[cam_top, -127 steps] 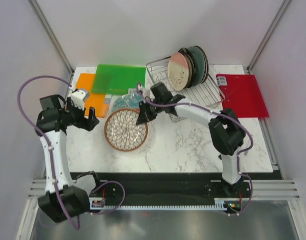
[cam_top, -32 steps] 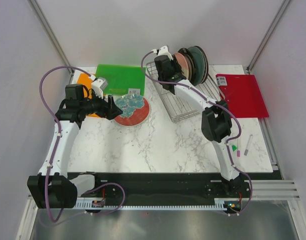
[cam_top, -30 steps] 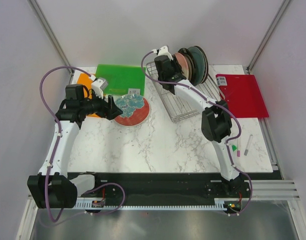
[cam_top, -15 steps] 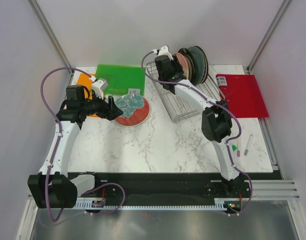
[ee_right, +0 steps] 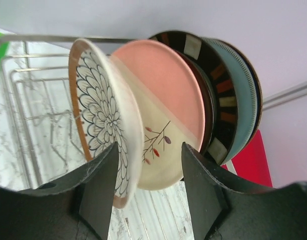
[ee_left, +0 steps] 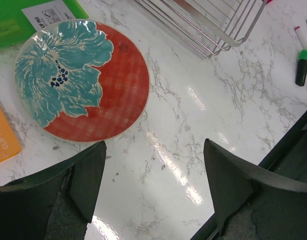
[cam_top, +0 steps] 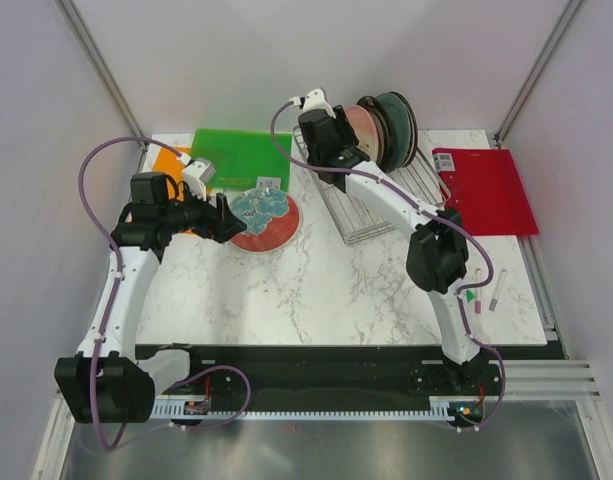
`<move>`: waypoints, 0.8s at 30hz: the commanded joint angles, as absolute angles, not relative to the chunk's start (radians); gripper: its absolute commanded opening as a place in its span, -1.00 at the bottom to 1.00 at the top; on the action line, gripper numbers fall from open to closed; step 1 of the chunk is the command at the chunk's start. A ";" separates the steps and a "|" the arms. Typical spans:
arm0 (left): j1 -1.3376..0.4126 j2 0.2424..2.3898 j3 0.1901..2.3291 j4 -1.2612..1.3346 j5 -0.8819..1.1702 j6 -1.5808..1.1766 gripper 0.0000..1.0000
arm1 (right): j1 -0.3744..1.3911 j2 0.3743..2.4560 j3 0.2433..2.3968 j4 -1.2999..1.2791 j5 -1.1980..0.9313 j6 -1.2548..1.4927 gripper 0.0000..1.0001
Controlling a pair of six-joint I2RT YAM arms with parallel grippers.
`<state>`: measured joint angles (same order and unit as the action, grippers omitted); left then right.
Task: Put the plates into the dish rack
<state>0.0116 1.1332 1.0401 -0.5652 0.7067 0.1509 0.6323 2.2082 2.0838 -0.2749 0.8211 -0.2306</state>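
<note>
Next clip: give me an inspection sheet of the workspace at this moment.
Surface: white marble table, glossy.
Job's things: red plate flat on table; petal plate and pink-cream plate upright in dish rack, darker plates behind.
Clutter: green board, orange board, red board, markers.
Hands: left hand open, short of red plate; right hand open, astride the front plates' edges.
Cables: purple cables loop off both arms.
Surroundings: white walls.
</note>
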 commanded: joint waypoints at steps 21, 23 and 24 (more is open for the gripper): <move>0.017 1.596 1.228 -0.482 0.443 -0.058 0.49 | 0.652 1.686 1.631 -0.291 -0.022 0.104 0.73; 0.018 1.712 1.311 -0.480 0.414 -0.061 0.42 | 0.650 1.660 1.566 -0.293 -0.006 0.127 0.74; 0.020 1.744 1.339 -0.482 0.405 -0.061 0.40 | 0.649 1.652 1.546 -0.293 -0.006 0.133 0.74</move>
<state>0.0139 1.6337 1.1973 -0.5079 0.4683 -0.0116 0.6533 1.6707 1.6394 -0.2913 0.1009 0.0219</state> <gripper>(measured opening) 0.722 0.870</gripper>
